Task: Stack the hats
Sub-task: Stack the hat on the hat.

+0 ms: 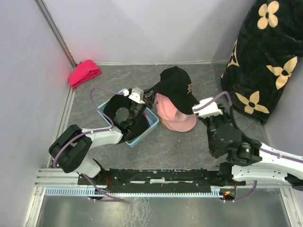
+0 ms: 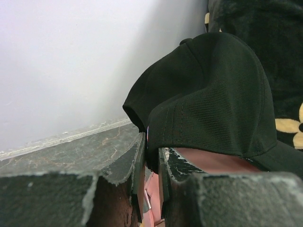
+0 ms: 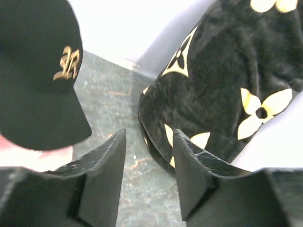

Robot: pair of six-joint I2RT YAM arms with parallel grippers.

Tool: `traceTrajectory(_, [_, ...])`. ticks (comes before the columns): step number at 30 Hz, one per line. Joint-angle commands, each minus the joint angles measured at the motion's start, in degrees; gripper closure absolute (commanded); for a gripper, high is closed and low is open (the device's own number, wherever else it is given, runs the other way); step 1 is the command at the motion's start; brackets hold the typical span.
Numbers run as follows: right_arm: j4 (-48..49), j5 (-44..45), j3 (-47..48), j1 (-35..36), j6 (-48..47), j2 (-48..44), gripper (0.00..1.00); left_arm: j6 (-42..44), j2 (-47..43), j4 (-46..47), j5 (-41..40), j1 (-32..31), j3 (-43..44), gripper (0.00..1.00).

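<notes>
Hat (image 1: 177, 87) (black, gold-embroidered) held by left gripper above pink hat (image 1: 173, 119).

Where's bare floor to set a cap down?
Free: back floor between red cloth and black cap; front floor between bin and right arm. Crowded: centre, with bin, left arm, pink cap. Far right: floral bag.
</notes>
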Motion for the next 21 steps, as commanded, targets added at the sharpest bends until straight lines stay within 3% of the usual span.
traceTrajectory(1, [5.83,-2.49,10.04,0.0,1.77,2.28,0.42,-1.71,0.25,6.88,0.57,-0.39,-0.97,0.78])
traceTrajectory(6, [2.91,-5.46,19.41,-3.07,4.3,11.67,0.27,-0.43,-0.11,8.88,2.6,-0.65,-1.87,0.77])
traceTrajectory(11, [-15.75,-17.27,34.22,-12.68,23.46,19.04,0.23,3.14,0.38,13.49,5.12,-0.9,-3.46,0.78])
traceTrajectory(21, [-33.6,-34.25,57.02,-25.69,38.96,34.59,0.22,10.45,2.43,18.41,9.9,-1.42,-3.84,0.77])
